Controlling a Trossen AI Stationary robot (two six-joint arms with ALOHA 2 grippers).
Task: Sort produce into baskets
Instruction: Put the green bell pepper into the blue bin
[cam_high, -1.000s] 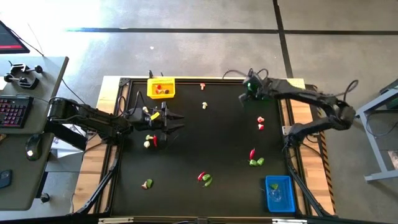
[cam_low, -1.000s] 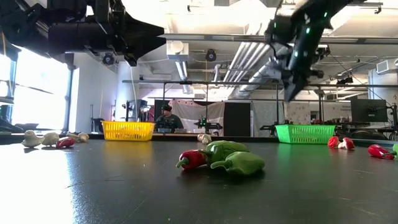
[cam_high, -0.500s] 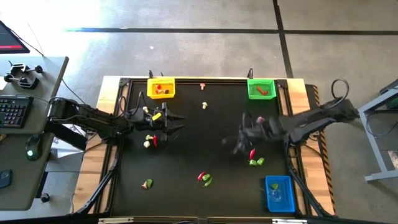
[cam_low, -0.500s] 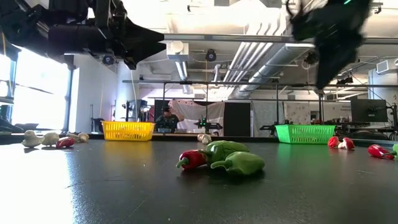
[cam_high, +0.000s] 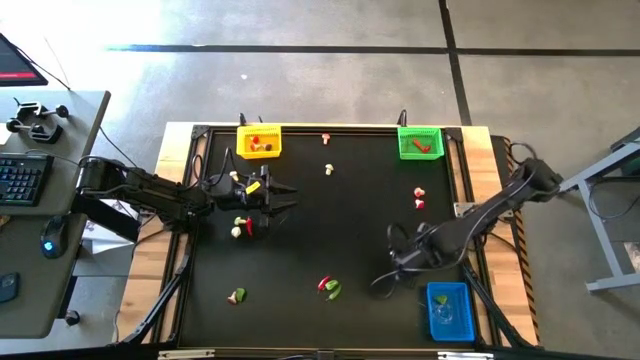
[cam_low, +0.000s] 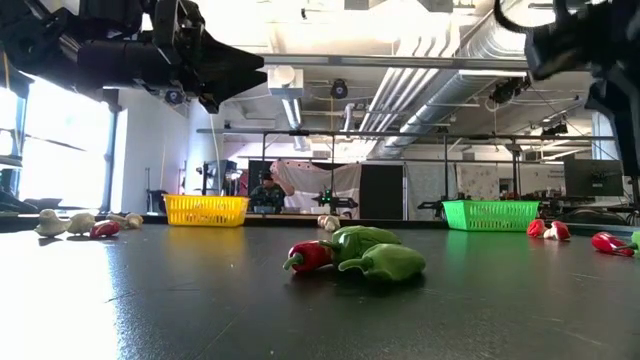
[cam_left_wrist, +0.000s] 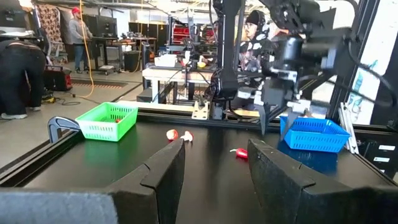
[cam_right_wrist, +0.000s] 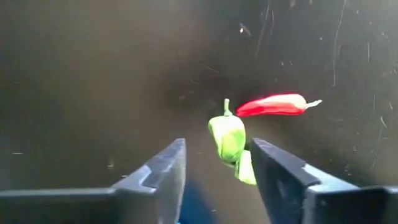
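My right gripper (cam_right_wrist: 214, 167) hangs open, pointing down, a little above a green pepper piece (cam_right_wrist: 227, 137) and a red chilli (cam_right_wrist: 277, 104) that lie on the black table; it touches neither. In the high view it (cam_high: 398, 262) is just beyond the blue basket (cam_high: 450, 310). The green basket (cam_high: 419, 143) at the far right holds a red piece, and the yellow basket (cam_high: 259, 141) at the far left holds some pieces. My left gripper (cam_high: 288, 197) waits open and level at the left, above the table.
Loose produce lies about the table: cream and red pieces (cam_high: 240, 222) under the left arm, a red and green pair (cam_high: 328, 287) near the front, one piece (cam_high: 237, 296) at the near left, two (cam_high: 419, 197) at the right, two (cam_high: 328, 155) at the far middle.
My right gripper has swung from over the green basket at the far right toward the table's near edge and sunk a little, turning about as it went. It now hangs above the chilli and green pieces beside the blue basket.
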